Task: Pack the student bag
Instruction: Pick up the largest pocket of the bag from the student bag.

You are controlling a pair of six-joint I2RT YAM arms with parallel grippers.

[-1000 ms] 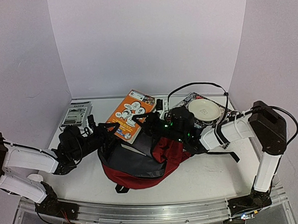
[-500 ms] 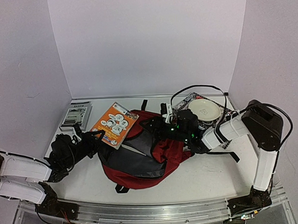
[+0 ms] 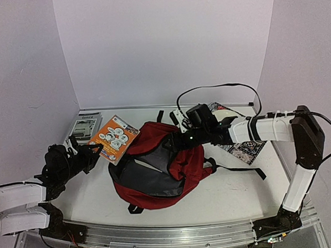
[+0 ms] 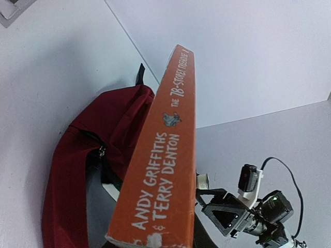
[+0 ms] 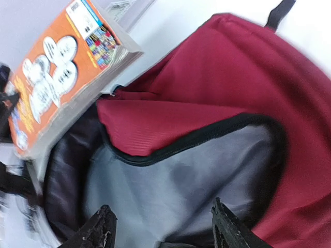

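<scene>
1. Pale, plain walls [image 3: 161, 46] close in the back and both sides of the workspace.
2. A white table [image 3: 236, 192] fills the floor of that space, with a metal rail [image 3: 160, 236] along its near edge where the two arms are bolted.
3. The student bag [image 3: 157, 177] lies in the middle of the table, roughly between the two arms. It is dark red and slumped on its side. Its mouth gapes toward the near left, so the grey lining [image 5: 170, 181] shows inside the black-edged opening. A black strap [image 3: 240, 169] trails from it across the table to the right.
4. An orange book [image 3: 115, 139] with cartoon faces on its cover hangs tilted at the bag's far-left edge, beside the opening and not inside it. The left wrist view looks along its spine.
5. A patterned mat [image 3: 244, 149] lies at the back right, partly hidden by the right arm.
6. A grey-and-white book [image 3: 85, 127] rests flat in the back-left corner, apart from the bag.
7. The left gripper [image 3: 93, 150] is clamped on the orange book's lower-left corner.
8. The right gripper [image 5: 164, 227] reaches over the bag's mouth. Its jaws are spread apart above the grey lining with nothing between them.
</scene>
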